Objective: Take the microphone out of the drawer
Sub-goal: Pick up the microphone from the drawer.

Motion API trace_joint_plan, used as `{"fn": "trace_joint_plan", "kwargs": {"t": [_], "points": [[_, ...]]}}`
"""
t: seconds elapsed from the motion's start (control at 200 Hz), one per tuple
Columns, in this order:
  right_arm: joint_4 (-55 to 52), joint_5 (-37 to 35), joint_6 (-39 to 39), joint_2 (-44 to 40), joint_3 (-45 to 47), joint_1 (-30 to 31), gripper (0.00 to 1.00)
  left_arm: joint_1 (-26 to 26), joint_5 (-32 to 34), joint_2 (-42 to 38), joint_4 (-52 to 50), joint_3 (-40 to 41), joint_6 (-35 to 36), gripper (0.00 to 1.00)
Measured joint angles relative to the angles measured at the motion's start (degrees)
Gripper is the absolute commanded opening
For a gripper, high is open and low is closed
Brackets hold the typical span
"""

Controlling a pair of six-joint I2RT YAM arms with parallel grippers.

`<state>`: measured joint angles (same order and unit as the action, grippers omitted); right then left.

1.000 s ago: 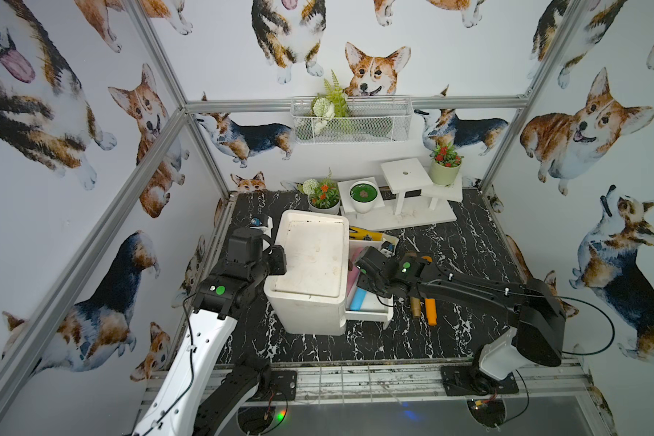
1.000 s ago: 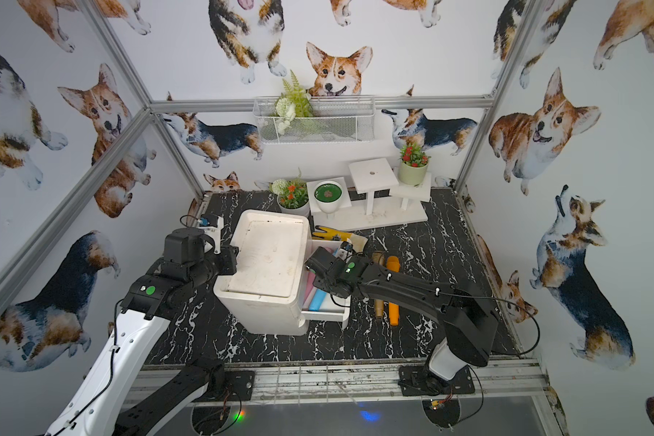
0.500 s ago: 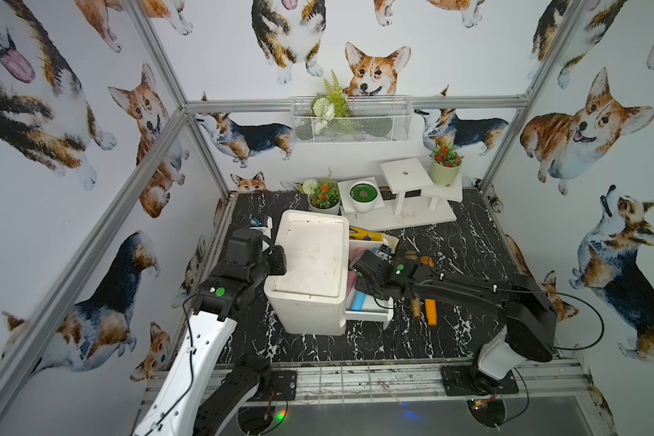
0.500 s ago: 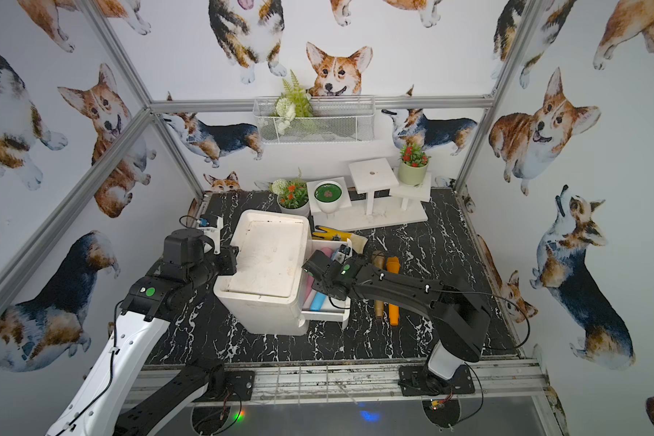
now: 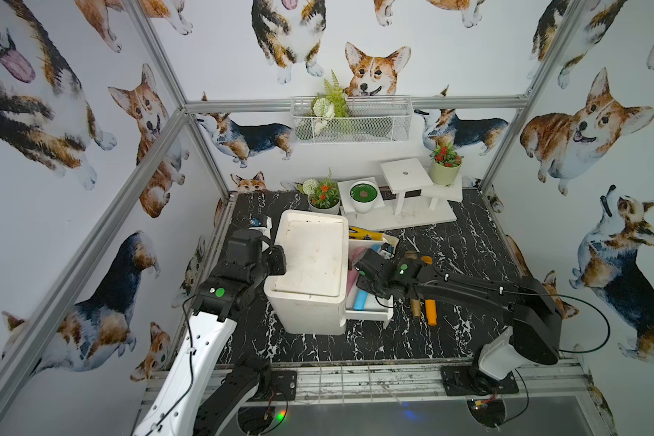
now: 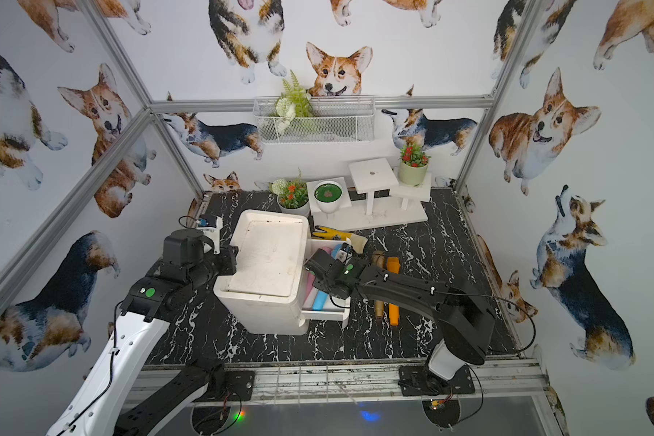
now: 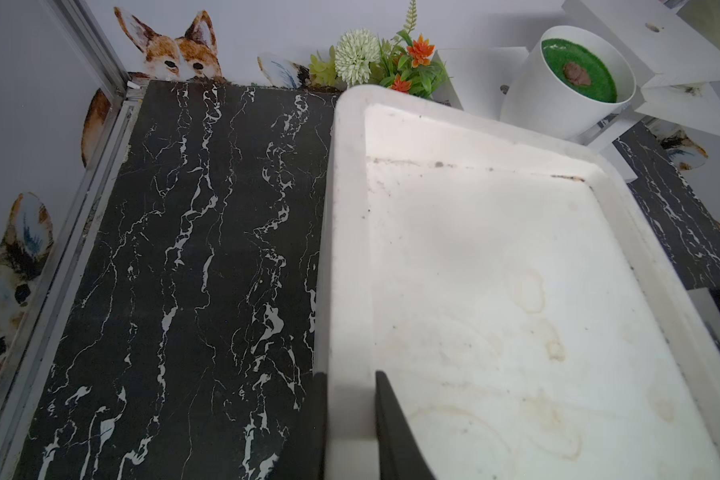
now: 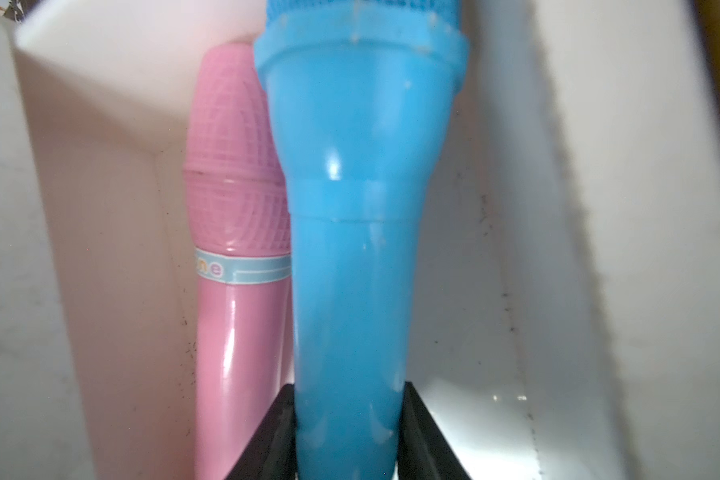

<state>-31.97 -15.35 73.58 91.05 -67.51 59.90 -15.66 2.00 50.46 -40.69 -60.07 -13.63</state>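
Pink microphone (image 8: 238, 199) crowds blue microphone (image 8: 358, 208); drawer (image 8: 558, 249) floor opposite free.

The right gripper (image 8: 348, 390) has slid farther in, seemingly clamping the blue microphone (image 8: 350, 249).

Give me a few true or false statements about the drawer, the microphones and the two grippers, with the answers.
1. The drawer stands open. True.
2. The right gripper straddles the pink microphone. False: its fingers flank the handle of the blue microphone.
3. The two microphones lie side by side in the drawer. True.
4. The left gripper is holding nothing. False: it clamps the rim of the drawer unit.
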Motion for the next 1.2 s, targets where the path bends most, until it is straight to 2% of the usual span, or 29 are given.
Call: {"fn": "trace_joint_plan", "kwargs": {"t": [0.31, 0.881, 1.196], "points": [[-0.09, -1.03, -2.12, -2.93, -0.09, 0.00, 0.31, 0.00, 0.09, 0.04, 0.02, 0.00, -0.04, 0.00], [1.07, -2.34, -13.64, -9.75, -0.09, -0.33, 0.30, 0.00, 0.04, 0.52, -0.39, -0.46, 0.17, 0.00], [0.50, -2.36, -19.54, -20.57, 4.22, -5.22, 0.28, 0.00, 0.13, 0.48, -0.61, -0.61, 0.24, 0.00]]}}
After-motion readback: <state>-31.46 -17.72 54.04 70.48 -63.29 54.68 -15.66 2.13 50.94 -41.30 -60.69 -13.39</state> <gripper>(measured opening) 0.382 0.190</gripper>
